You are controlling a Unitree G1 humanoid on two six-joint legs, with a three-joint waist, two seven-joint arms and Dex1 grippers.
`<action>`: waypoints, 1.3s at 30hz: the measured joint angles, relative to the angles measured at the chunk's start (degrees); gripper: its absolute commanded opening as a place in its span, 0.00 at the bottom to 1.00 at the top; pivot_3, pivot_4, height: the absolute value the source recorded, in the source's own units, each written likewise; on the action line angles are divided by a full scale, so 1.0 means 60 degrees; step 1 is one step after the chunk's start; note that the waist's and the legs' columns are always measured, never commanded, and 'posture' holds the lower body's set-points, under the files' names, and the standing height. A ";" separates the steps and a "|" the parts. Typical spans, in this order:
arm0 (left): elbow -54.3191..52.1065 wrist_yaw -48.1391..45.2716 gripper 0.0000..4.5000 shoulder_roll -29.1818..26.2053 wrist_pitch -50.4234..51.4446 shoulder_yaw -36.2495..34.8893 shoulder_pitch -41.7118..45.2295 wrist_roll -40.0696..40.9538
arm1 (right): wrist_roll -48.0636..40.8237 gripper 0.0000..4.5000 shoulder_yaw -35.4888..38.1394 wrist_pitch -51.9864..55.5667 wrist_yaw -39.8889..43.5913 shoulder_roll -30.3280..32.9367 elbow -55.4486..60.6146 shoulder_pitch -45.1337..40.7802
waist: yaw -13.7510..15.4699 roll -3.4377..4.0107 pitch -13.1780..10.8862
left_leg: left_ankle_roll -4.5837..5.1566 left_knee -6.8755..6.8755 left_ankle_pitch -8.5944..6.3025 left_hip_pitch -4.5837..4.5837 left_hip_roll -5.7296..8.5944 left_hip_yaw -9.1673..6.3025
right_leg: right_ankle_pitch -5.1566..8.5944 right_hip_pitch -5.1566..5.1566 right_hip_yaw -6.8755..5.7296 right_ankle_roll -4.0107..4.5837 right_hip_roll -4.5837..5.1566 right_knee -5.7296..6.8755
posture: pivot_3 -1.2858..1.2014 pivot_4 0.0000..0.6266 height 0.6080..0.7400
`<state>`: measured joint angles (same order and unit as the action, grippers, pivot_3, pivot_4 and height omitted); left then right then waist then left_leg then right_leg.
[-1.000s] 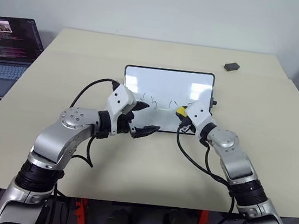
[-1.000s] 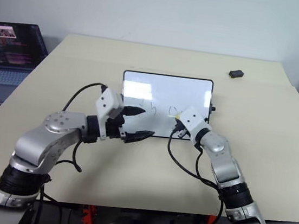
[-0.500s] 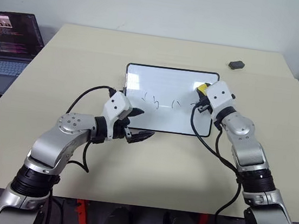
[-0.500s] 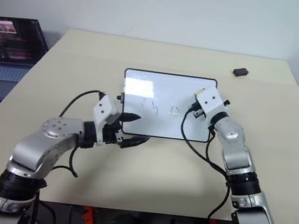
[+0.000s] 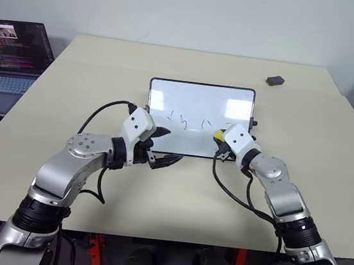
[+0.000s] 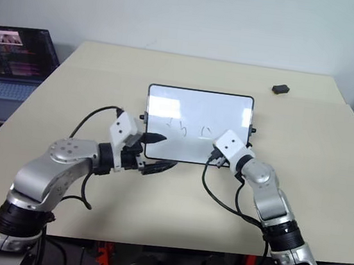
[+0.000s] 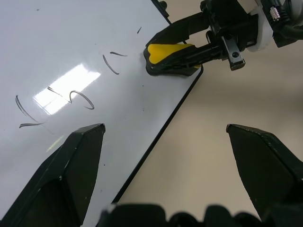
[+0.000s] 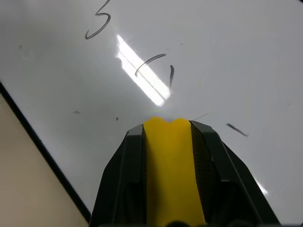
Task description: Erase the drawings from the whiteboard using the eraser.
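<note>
The whiteboard lies flat mid-surface; the drawings run across its near half, thin and hard to read from the head views. The right gripper is clamped on the yellow eraser at the board's near right corner; its white housing hides most of the block from above. The left gripper stands spread wide and empty over the near left edge; a small dark block sits far right.

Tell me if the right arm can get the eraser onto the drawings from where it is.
Probably yes. The right gripper holds the eraser at the whiteboard's near right corner, and only bare board lies between it and the drawings.
</note>
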<state>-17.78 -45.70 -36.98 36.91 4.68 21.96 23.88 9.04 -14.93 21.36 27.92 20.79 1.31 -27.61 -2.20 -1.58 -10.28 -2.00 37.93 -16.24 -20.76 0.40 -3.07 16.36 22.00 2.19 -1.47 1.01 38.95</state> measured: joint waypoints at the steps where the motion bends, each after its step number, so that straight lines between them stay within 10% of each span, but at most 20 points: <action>1: 0.0000 -0.0002 1.00 0.0000 0.0000 0.0001 0.0000 0.0000 | -0.0002 0.22 0.0010 0.0055 0.0013 -0.0003 0.0054 0.0000 | 0.0000 0.0000 0.0000 | 0.0000 -0.0001 0.0000 -0.0003 -0.0001 -0.0001 | 0.0000 0.0004 -0.0001 0.0000 -0.0001 0.0001 | 0.52 0.24 1.00; 18: 0.0002 -0.0188 1.00 0.0000 0.0000 0.0007 0.0000 -0.0003 | 0.0190 0.22 0.1097 0.0110 -0.1388 -0.0208 -0.0169 -0.0905 | 0.0045 0.0001 -0.0006 | -0.0005 0.0001 -0.0001 -0.0177 0.0002 0.0000 | 0.0001 0.0180 0.0000 0.0002 0.0005 0.0011 | 0.52 0.24 1.00; 39: 0.0000 -0.0217 1.00 0.0000 -0.0001 0.0007 0.0009 -0.0002 | 0.0161 0.22 0.0397 0.1197 -0.0379 -0.0092 0.0631 -0.0176 | 0.0019 -0.0013 0.0008 | 0.0000 -0.0008 -0.0001 -0.0021 0.0001 -0.0002 | -0.0003 0.0023 -0.0002 0.0000 0.0001 -0.0003 | 0.52 0.24 1.00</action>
<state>-17.78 -47.01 -36.98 36.91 4.72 22.01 23.86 10.01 -12.55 28.55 25.64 20.24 5.09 -28.67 -2.08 -1.66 -10.23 -2.00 37.88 -16.24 -20.88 0.40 -3.09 16.35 22.14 2.18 -1.47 1.02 38.93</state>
